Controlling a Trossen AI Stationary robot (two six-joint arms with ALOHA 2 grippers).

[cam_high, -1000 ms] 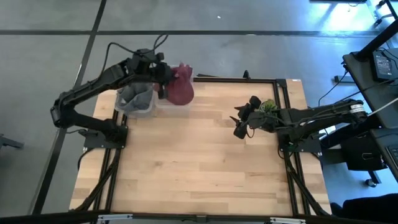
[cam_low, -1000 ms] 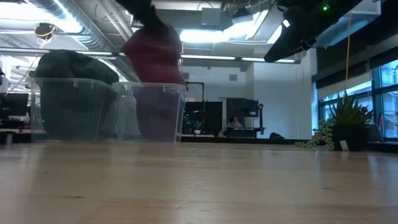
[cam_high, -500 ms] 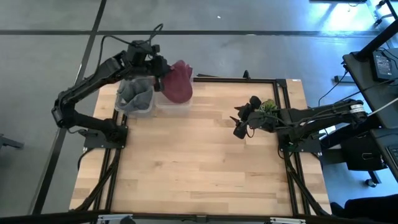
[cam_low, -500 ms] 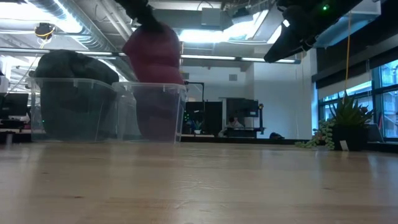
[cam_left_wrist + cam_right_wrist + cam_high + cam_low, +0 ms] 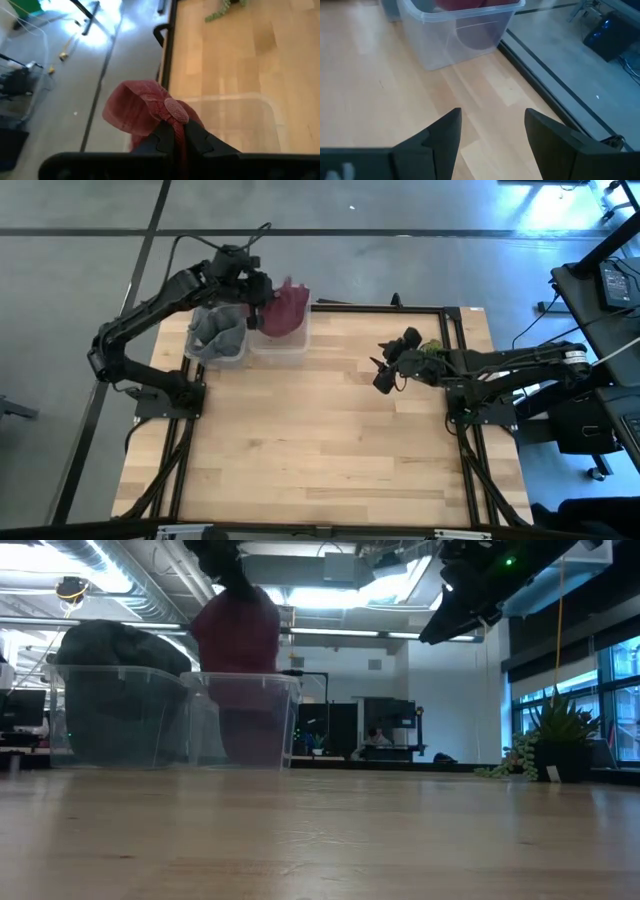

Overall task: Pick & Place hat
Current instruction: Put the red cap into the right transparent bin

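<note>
A dark red knitted hat (image 5: 284, 311) hangs from my left gripper (image 5: 257, 293), which is shut on it above a clear plastic bin (image 5: 281, 343) at the table's far left. In the low view the hat (image 5: 238, 635) reaches down inside the bin's walls (image 5: 290, 725). A second clear bin (image 5: 217, 340) to the left holds grey hats. My right gripper (image 5: 383, 372) stands open over the table's right part, fingers wide apart (image 5: 492, 132), nothing between them. My left gripper pinches a bunched fold at the top of the hat (image 5: 172, 111) between its two fingers, which slant down from the table's far left. The hat hangs slack below them, its lower part inside the bin. Whether it touches the bin's floor I cannot tell.
A small green plant (image 5: 432, 350) lies by the right arm near the table's right edge. The black frame rail (image 5: 380, 307) runs along the far edge. Bare wood (image 5: 310, 440) fills the table's middle and near part.
My left gripper has drifted toward the table's far edge and turned a little, still shut on the hat. The hat has swung with it toward the left and now hangs more squarely over the clear bin.
</note>
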